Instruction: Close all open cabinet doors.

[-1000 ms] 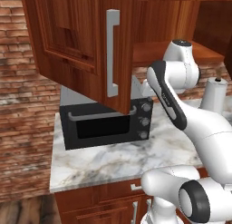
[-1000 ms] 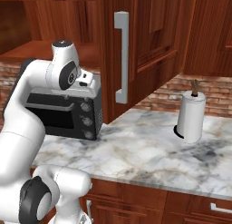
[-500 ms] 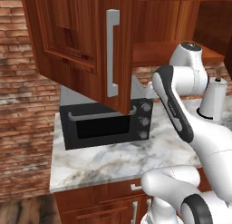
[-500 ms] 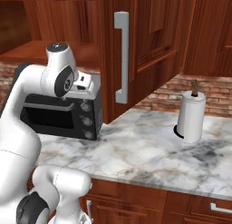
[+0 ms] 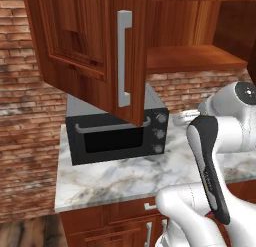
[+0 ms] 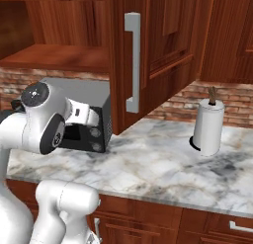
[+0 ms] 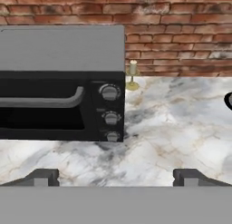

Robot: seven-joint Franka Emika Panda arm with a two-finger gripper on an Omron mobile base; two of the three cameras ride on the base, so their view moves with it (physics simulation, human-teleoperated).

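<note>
Here, cabinet door: the tall reddish-brown wooden cabinet door (image 5: 95, 51) with a long grey metal bar handle (image 5: 123, 58) is standing swung open, jutting out over the black toaster oven (image 5: 117, 136).
Shelf: the open wooden cabinet shelf (image 5: 192, 57) is showing to the right of that door.
Surface: the grey-veined white marble surface (image 6: 163, 164) is carrying the oven at its left and a white paper towel roll on a dark-based holder (image 6: 207, 127) at its far right.
End effector: the end effector (image 7: 115, 177) is hovering with its two dark tips spread wide, gripping nothing, facing the oven's knobs (image 7: 108, 92).
Far wall: a small brass candlestick (image 7: 132, 75) is standing by the red brick wall (image 7: 181, 46), just right of the oven.
</note>
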